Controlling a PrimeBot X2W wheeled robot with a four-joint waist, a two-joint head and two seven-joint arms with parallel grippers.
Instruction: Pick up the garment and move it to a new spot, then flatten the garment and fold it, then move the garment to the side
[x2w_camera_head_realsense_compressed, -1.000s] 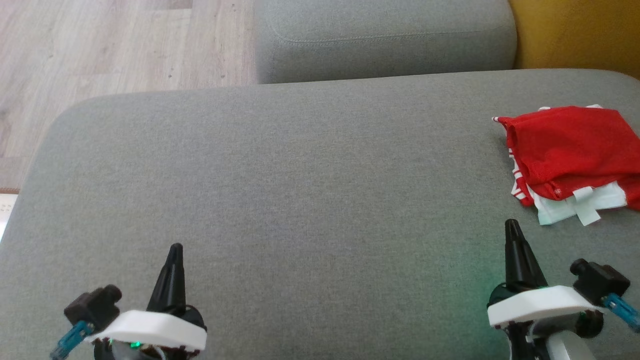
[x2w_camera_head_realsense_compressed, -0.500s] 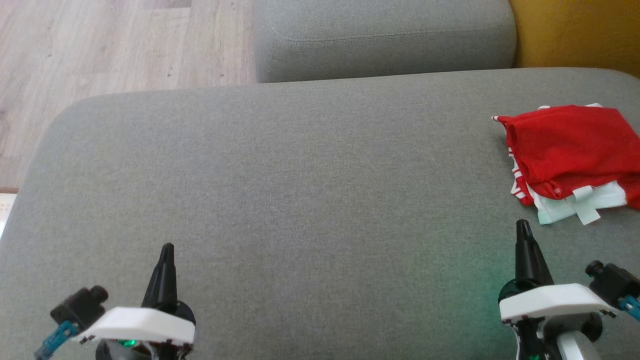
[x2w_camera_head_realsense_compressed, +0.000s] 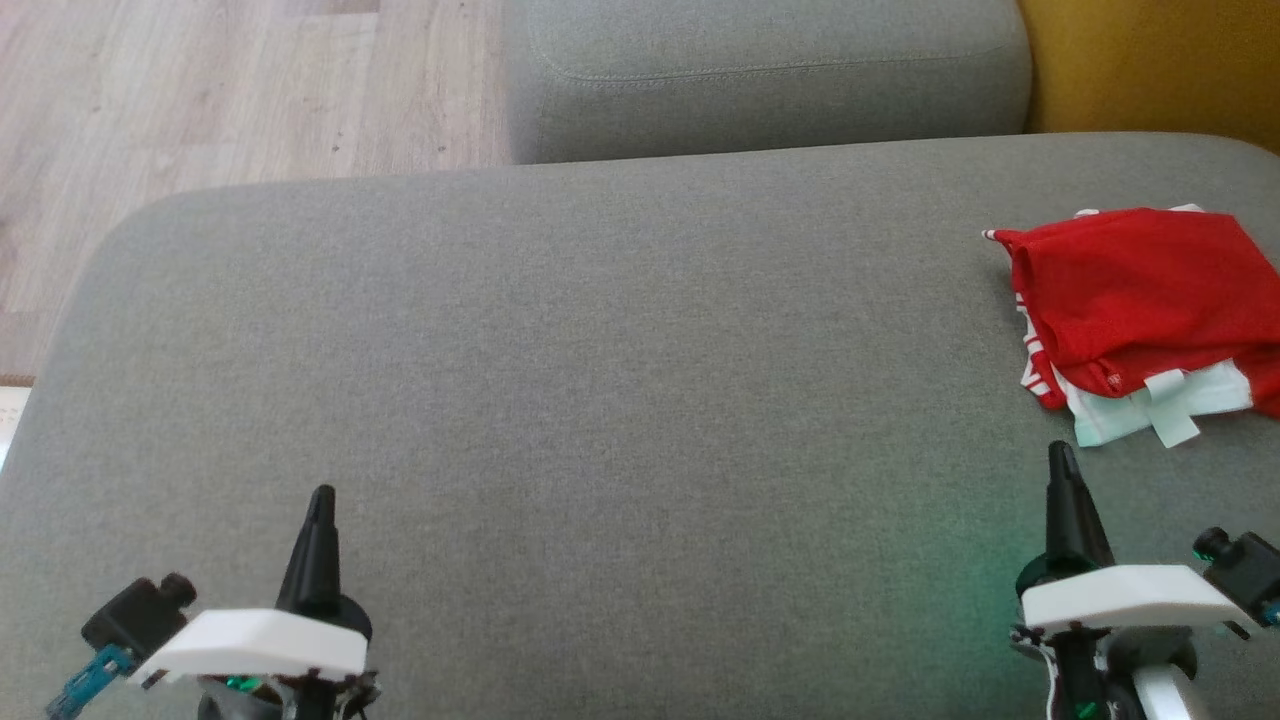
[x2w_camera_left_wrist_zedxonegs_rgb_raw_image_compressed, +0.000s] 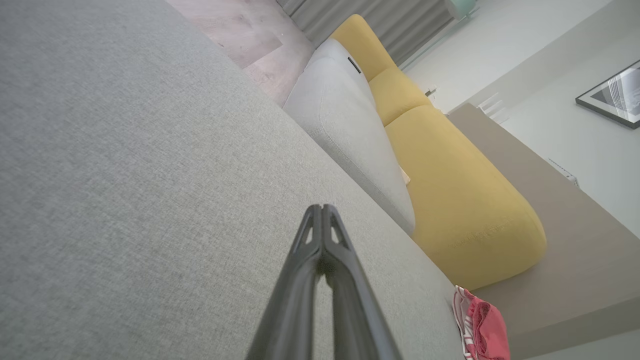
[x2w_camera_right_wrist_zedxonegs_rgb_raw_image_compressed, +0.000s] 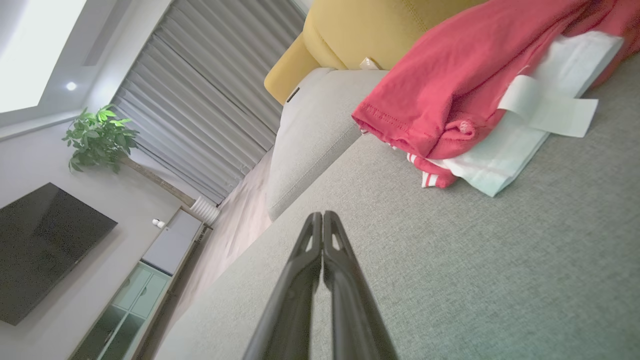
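The garment (x2w_camera_head_realsense_compressed: 1140, 300) is a folded red and white piece with white striped trim, lying at the right edge of the grey sofa seat (x2w_camera_head_realsense_compressed: 600, 400). It shows large in the right wrist view (x2w_camera_right_wrist_zedxonegs_rgb_raw_image_compressed: 465, 95) and small in the left wrist view (x2w_camera_left_wrist_zedxonegs_rgb_raw_image_compressed: 480, 325). My right gripper (x2w_camera_head_realsense_compressed: 1060, 455) is shut and empty, hovering just short of the garment's near white edge. My left gripper (x2w_camera_head_realsense_compressed: 321, 496) is shut and empty too, over bare cushion at the lower left, far from the garment. Both pairs of fingers press tip to tip in the wrist views (x2w_camera_left_wrist_zedxonegs_rgb_raw_image_compressed: 321, 209) (x2w_camera_right_wrist_zedxonegs_rgb_raw_image_compressed: 322, 216).
A second grey cushion (x2w_camera_head_realsense_compressed: 760, 70) sits beyond the seat, with a yellow cushion (x2w_camera_head_realsense_compressed: 1150, 60) at the far right. Wooden floor (x2w_camera_head_realsense_compressed: 230, 90) lies past the seat's left and far edges. The right wrist view shows a dark TV (x2w_camera_right_wrist_zedxonegs_rgb_raw_image_compressed: 45, 250) and a plant (x2w_camera_right_wrist_zedxonegs_rgb_raw_image_compressed: 100, 135).
Both grippers have drifted outward: the left one down and to the left, the right one to the right. The garment lies as before.
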